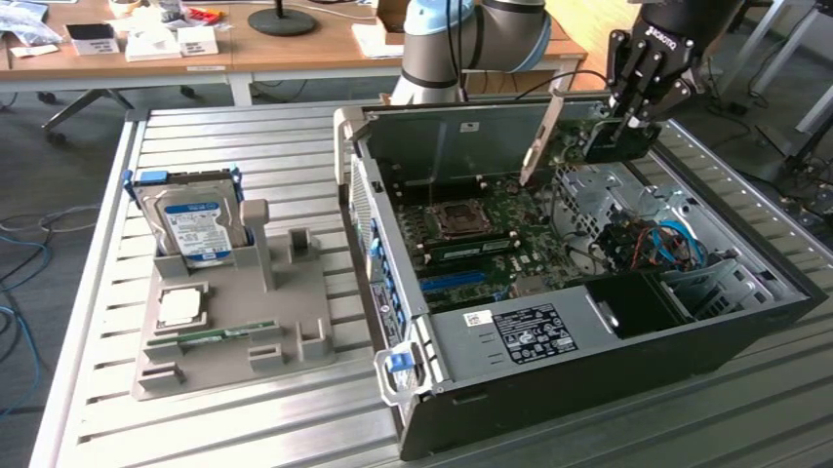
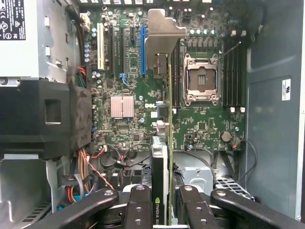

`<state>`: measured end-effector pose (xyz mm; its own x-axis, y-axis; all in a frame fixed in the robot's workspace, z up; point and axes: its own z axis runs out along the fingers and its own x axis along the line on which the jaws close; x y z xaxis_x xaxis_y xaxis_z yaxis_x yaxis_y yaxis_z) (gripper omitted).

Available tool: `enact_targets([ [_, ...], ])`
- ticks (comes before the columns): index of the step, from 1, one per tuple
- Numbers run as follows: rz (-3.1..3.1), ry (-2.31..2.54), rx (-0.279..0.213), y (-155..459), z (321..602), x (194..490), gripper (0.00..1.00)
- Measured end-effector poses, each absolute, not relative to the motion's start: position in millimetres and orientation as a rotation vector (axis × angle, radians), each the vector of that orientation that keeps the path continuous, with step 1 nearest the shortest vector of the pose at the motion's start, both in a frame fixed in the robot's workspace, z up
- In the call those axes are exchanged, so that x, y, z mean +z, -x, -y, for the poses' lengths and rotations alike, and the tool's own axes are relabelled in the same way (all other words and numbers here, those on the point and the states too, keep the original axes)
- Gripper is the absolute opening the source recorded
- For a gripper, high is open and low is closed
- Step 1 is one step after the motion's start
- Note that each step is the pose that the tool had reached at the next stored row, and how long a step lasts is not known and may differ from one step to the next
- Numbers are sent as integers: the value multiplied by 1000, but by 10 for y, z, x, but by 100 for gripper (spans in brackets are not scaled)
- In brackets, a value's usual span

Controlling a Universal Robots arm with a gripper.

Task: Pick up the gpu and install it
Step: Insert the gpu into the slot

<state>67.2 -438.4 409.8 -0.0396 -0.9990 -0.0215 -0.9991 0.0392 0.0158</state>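
Poster: gpu (image 2: 159,157) status check, is it in yet or what?

Reply: nope. I'd call this the carry-and-line-up step. Jaws are closed most of the way and clamped on the card's two flat faces, one finger (image 2: 138,205) on each side. The card sits edge-on between them, with its bracket (image 2: 164,33) at the end far from the jaws.

Poster: how close to the motherboard (image 2: 128,129)?

Reply: from the outside camera it's held up over the open case (image 1: 729,322), and as far as I can tell it's not touching anything. The board is lower down, off toward the bracket end, not straight below the jaws. The hard drive (image 1: 195,229) is parked in its stand (image 1: 234,322) on the table (image 1: 260,136), well away from the jaws.

Poster: so what does seating it take?

Reply: my guess is the card's contact edge has to be parallel to a slot and dead over it, with the bracket end lined up at the case's rear wall. From the wrist cam, the card's line runs between the blue slot (image 2: 142,50) and the cpu socket (image 2: 202,78), so it isn't over the blue one. It probably needs a sideways nudge before any push down. Can't tell which slot it's meant for. A tilted card would just jam.
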Motion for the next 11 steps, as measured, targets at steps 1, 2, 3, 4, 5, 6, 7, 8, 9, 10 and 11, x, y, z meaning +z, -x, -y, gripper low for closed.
enact_targets([
  [1,-2260,2173,38,-668,4384,4092,27],
  [2,-2258,2171,33,-661,4384,4084,27],
  [3,-2256,2169,29,-654,4384,4075,27],
  [4,-2254,2167,25,-648,4384,4068,27],
  [5,-2253,2166,23,-643,4384,4064,27],
  [6,-2252,2166,22,-641,4384,4062,27],
  [7,-2252,2166,22,-642,4384,4063,27],
  [8,-2252,2166,22,-641,4384,4062,27],
  [9,-2252,2166,22,-641,4384,4062,27],
  [10,-2252,2166,22,-641,4384,4062,27],
  [11,-2252,2166,22,-642,4384,4062,27],
])
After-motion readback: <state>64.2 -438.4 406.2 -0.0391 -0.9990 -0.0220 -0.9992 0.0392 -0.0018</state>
